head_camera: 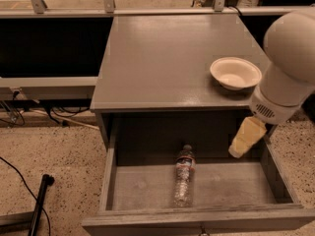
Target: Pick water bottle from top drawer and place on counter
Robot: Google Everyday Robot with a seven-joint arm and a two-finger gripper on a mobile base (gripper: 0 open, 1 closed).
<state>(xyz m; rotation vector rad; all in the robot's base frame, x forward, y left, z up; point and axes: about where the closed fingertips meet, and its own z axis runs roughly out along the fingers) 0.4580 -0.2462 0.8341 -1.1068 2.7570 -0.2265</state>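
Observation:
The water bottle (183, 176) is clear and ribbed with a dark band near its neck. It lies on its side in the middle of the open top drawer (142, 186), cap pointing to the back. My gripper (247, 137) is pale yellow and hangs below the white arm (288, 68). It is above the drawer's right part, to the right of the bottle and higher than it, not touching it. The grey counter (167, 58) lies above the drawer.
A small white bowl (235, 73) stands on the counter's right side, just left of the arm. The drawer's right wall (278, 173) is just right of the gripper. A black pole (39, 205) and cables lie on the speckled floor at the left.

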